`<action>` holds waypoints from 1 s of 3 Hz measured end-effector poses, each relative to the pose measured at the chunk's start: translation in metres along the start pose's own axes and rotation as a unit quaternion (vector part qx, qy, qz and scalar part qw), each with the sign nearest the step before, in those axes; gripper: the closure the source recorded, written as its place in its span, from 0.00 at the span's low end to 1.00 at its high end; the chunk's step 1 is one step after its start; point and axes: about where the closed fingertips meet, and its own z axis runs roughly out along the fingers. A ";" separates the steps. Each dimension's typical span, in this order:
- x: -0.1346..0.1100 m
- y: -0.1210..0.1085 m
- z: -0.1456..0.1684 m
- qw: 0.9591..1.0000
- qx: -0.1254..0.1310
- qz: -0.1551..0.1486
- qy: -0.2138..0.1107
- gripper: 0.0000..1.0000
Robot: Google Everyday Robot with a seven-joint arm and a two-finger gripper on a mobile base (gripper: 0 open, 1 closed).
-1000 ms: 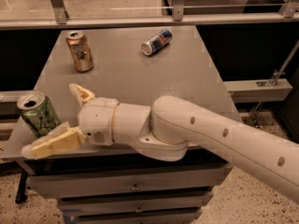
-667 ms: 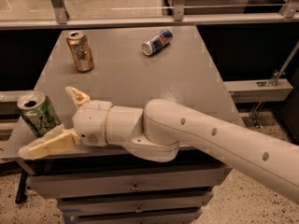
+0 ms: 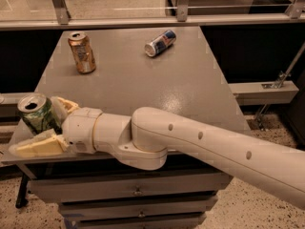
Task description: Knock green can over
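Observation:
The green can (image 3: 37, 113) stands upright at the near left corner of the grey table (image 3: 157, 75), its silver top open. My gripper (image 3: 44, 124) is at that corner, open, with one cream finger (image 3: 64, 105) behind and to the right of the can and the other finger (image 3: 35, 145) in front of it along the table edge. The can sits between the two fingers. My white arm reaches in from the lower right across the front of the table.
An orange-gold can (image 3: 82, 52) stands upright at the far left of the table. A blue-and-silver can (image 3: 160, 42) lies on its side at the far middle. A glass railing runs behind the table; drawers sit under the front edge.
My gripper has slid left toward the table's corner, so the green can now sits deeper between the fingers. The can still stands upright.

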 end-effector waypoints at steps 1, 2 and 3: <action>0.009 -0.001 0.004 1.000 0.008 0.003 0.001 0.42; 0.013 -0.001 0.002 1.000 0.017 0.005 -0.001 0.65; 0.012 -0.004 -0.005 1.000 0.029 0.007 -0.006 0.87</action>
